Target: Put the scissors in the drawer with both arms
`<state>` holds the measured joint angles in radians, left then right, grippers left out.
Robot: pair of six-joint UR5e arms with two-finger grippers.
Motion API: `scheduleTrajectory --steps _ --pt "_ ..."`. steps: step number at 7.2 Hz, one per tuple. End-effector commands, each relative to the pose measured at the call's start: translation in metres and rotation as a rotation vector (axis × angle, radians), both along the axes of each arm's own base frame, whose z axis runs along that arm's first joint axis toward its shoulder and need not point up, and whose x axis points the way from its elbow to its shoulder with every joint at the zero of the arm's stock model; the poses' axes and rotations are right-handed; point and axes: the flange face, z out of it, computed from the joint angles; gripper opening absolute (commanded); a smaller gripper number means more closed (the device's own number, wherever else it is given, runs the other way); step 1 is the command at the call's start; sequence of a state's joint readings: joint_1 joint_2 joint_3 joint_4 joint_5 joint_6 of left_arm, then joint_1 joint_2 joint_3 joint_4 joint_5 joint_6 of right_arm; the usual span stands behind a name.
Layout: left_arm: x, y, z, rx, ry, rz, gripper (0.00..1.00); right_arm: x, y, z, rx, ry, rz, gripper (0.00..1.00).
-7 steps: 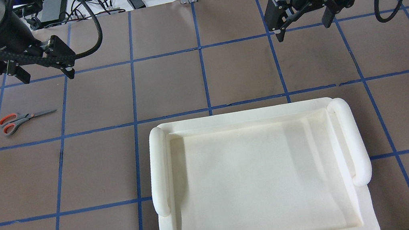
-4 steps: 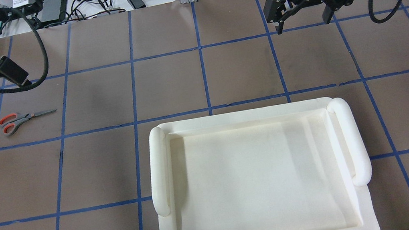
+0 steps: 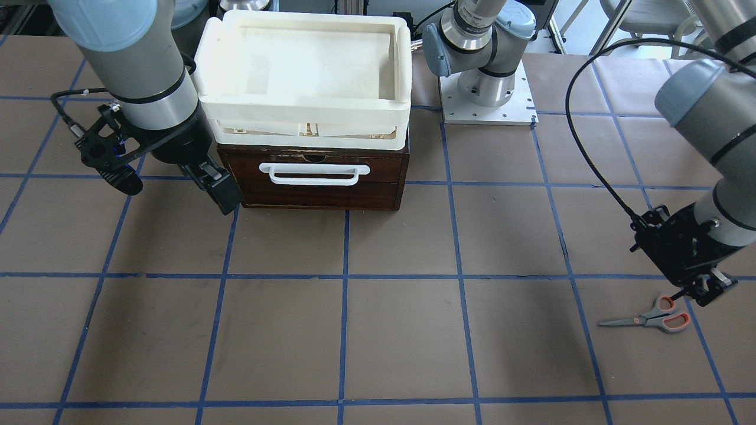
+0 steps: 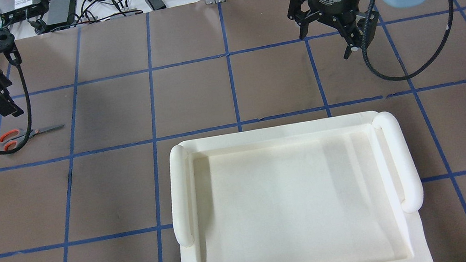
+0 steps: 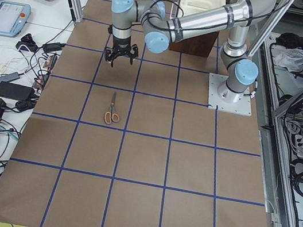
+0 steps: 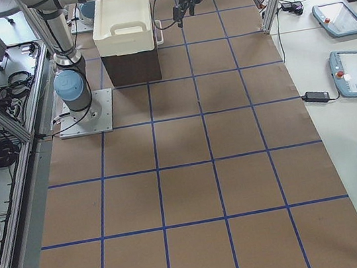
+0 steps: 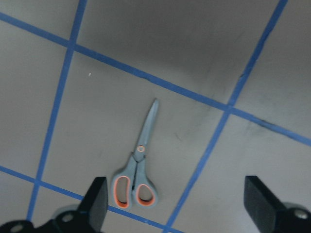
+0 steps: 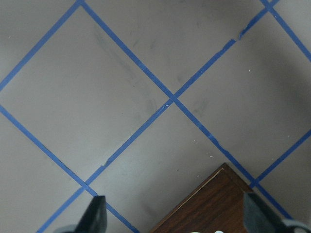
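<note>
One pair of scissors on the table, one closed drawer, two empty grippers.

The single pair of scissors lies flat on the brown, blue-taped table at the robot's left side, blades together and pointing toward the table's middle, orange-lined handles toward its edge, well apart from the drawer. The left gripper hovers above the handle end; the left wrist view shows its two fingers spread wide, holding nothing, with the scissors below nearer one finger. The one dark wooden drawer sits closed, its one white handle facing the table's middle and one white foam tray resting on top. The right gripper hangs just beside the drawer's front corner, jaws also wide apart and empty.
</note>
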<state>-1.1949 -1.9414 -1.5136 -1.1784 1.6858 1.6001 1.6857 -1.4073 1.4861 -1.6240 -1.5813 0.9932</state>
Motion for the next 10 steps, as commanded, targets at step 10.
scheduleTrajectory --steps 10 --pt "0.116 -0.019 -0.169 0.087 0.021 -0.293 0.87 0.109 -0.004 -0.133 0.24 0.087 -0.68 1.0"
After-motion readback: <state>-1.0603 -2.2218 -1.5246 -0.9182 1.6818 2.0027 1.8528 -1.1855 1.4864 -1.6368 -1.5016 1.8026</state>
